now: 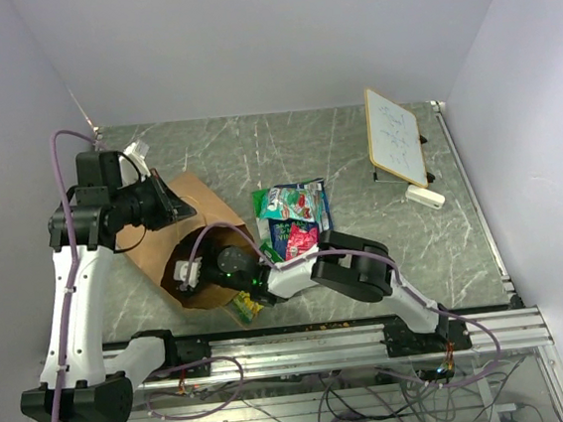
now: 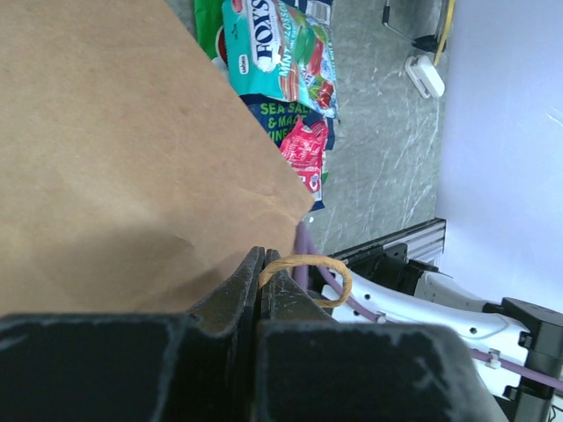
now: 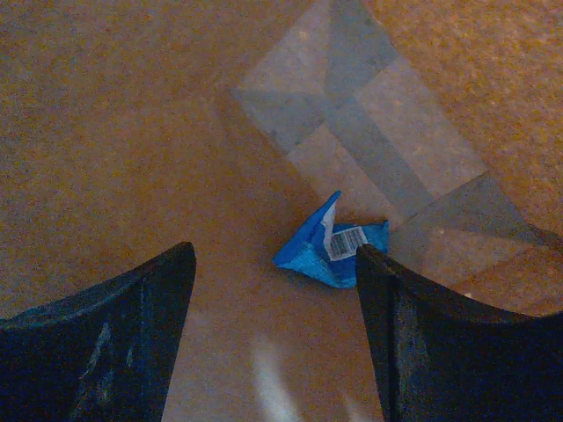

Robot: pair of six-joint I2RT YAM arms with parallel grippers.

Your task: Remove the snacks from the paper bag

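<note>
The brown paper bag (image 1: 193,202) lies on its side at the left, mouth toward the front. My left gripper (image 1: 174,207) is shut on the bag's rim by its looped paper handle (image 2: 308,262); in the left wrist view the jaws (image 2: 261,260) are pressed together on the paper (image 2: 123,149). My right gripper (image 1: 192,272) is inside the bag's mouth. It (image 3: 274,255) is open, and a small blue foil packet (image 3: 330,251) lies on the bag's inner floor (image 3: 132,132) just ahead of the right finger. Several snacks (image 1: 295,220) lie on the table outside.
The outside pile holds a teal packet (image 2: 281,53), a red one (image 2: 303,145) and a blue one (image 2: 274,119). A yellow-green packet (image 1: 246,305) lies at the front edge. A white framed board (image 1: 395,135) and a white eraser (image 1: 425,196) are at the back right.
</note>
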